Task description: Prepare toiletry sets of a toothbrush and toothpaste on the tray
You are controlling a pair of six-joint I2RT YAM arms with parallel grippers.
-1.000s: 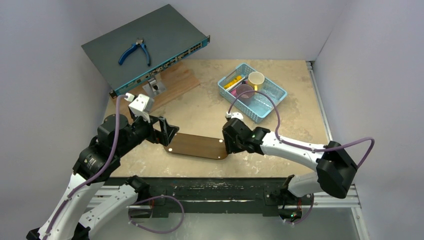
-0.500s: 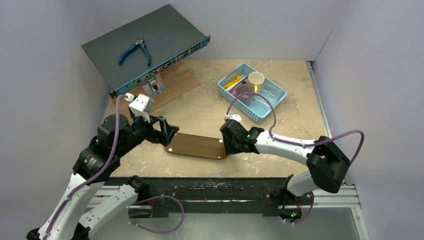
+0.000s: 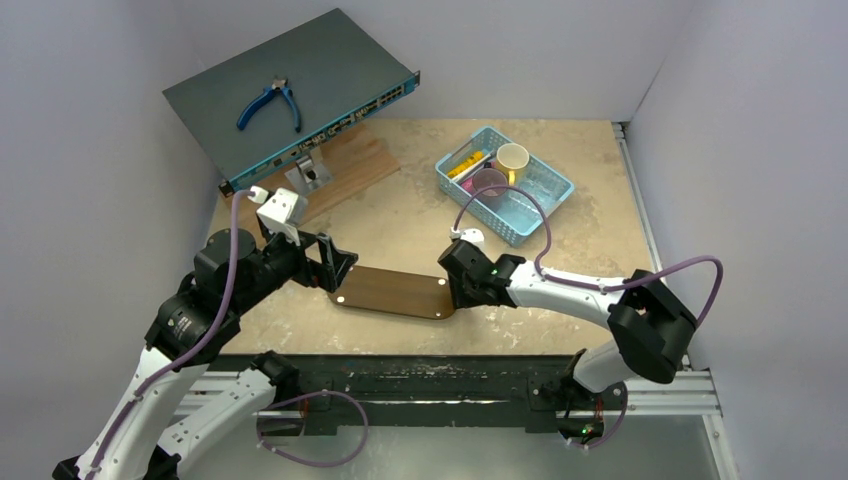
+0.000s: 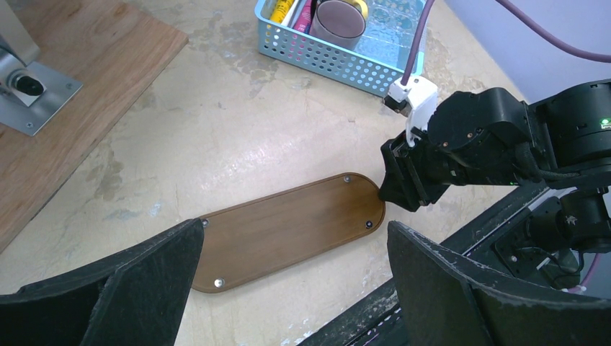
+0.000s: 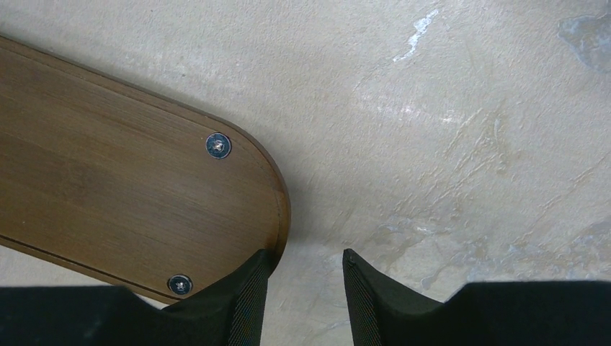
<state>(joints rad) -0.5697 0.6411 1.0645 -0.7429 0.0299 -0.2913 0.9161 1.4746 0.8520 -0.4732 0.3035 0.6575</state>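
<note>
The dark-brown oval tray [image 3: 392, 291] [image 4: 288, 231] [image 5: 108, 180] lies bare on the table between both arms. My left gripper [image 3: 338, 266] [image 4: 295, 225] hovers wide open over the tray's left end. At the tray's right end sits my right gripper [image 3: 460, 291] [image 5: 304, 252], its jaws partly apart. One fingertip [image 5: 256, 270] overlaps the rim and the other stands over bare table. A yellow toothpaste tube [image 3: 463, 163] [image 4: 282, 9] and a pink one [image 4: 304, 14] lie in the blue basket. The toothbrush is out of view.
The blue mesh basket [image 3: 520, 232] [image 4: 331, 61] at the back right also holds a cream mug [image 3: 512, 158] and a purple mug [image 3: 489, 183]. At the back left, a grey network switch [image 3: 300, 70] with blue pliers [image 3: 270, 103] rests over a wooden board [image 3: 350, 165] and a metal bracket [image 3: 310, 172].
The right arm's elbow has swung left and its gripper has lowered slightly at the tray's end, its jaws narrowing a little. The left arm has not moved.
</note>
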